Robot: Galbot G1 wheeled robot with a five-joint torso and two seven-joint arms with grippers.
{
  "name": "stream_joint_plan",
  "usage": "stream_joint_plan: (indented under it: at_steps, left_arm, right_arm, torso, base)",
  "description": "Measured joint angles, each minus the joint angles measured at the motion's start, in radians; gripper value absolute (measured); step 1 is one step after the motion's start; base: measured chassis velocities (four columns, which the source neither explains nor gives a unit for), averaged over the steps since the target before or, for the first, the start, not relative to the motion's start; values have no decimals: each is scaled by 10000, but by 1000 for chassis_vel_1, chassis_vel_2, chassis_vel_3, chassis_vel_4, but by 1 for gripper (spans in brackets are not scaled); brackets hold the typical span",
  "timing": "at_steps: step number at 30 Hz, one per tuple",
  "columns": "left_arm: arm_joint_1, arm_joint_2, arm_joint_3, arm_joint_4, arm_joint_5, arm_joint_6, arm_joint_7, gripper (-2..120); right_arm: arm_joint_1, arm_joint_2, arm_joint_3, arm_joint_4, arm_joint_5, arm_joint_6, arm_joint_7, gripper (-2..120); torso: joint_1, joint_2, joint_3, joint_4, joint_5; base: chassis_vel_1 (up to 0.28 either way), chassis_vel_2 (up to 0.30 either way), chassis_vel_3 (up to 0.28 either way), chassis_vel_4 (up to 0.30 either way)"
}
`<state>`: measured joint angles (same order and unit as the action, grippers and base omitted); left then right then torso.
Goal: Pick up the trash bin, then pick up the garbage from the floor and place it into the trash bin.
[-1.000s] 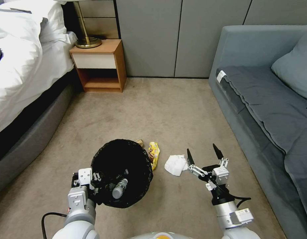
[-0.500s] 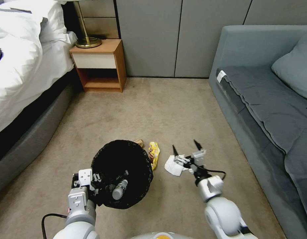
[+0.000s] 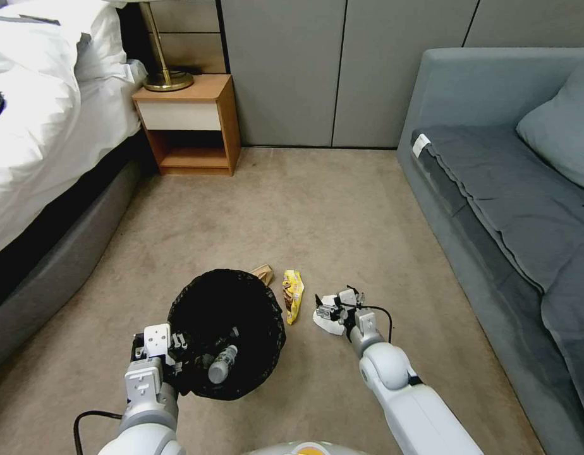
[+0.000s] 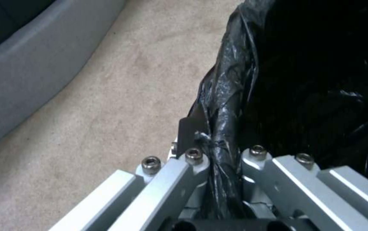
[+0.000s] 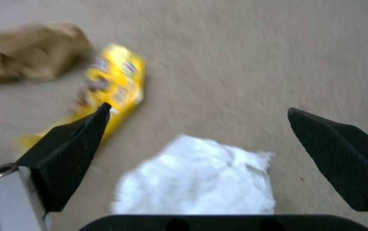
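Note:
The trash bin (image 3: 225,332), lined with a black bag (image 4: 312,80), is held off the floor (image 3: 317,208) by my left gripper (image 3: 177,361), which is shut on its near rim (image 4: 212,141). A small plastic bottle (image 3: 221,363) lies inside. My right gripper (image 3: 335,302) is low over a crumpled white tissue (image 3: 328,320). In the right wrist view the gripper (image 5: 199,110) is open with the tissue (image 5: 197,179) between and below its black fingers (image 5: 73,141). A yellow snack wrapper (image 3: 293,294) (image 5: 115,80) and a brown paper bag (image 3: 263,273) (image 5: 25,51) lie beside the bin.
A bed (image 3: 45,139) runs along the left, with a wooden nightstand (image 3: 188,123) and a brass lamp (image 3: 165,76) at the back. A grey sofa (image 3: 507,183) fills the right side. Open carpet lies between them.
My right arm has reached forward, leftward and down, bringing its open gripper onto the tissue. The held bin has shifted slightly nearer and to the left.

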<state>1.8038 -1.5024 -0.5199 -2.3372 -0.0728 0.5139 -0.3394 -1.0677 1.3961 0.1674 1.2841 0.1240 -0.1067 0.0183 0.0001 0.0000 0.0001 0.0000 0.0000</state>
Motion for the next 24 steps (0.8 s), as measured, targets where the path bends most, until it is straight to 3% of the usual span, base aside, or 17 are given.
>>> stream_joint_plan:
  at_steps: [3,7,18,24]
  left_arm:
    - [-10,-35,41,43,28,-20,-2,1]
    - [-15,-3,4,47,20,-29,-2,1]
    - [41,-12,68,75,17,-76,-3,1]
    - [97,-40,142,66,49,-117,-3,1]
  right_arm:
    - [781,459,522,-2165,-521,510,-222,100]
    - [1164,665,850,-3148,-700,821,-275,100]
    - [1513,850,1396,-4445,-797,910,-987,99]
    - [1415,929,1481,-4613,-911,1124,-1154,79]
  torso:
    - [0,0,0,-1,3]
    - [0,0,0,-1,1]
    - [0,0,-1,-1,-1]
    - [-2,1,-3,-1,-3]
  base:
    - [0,0,0,0]
    - [0,0,0,0]
    - [0,0,0,0]
    - [0,0,0,0]
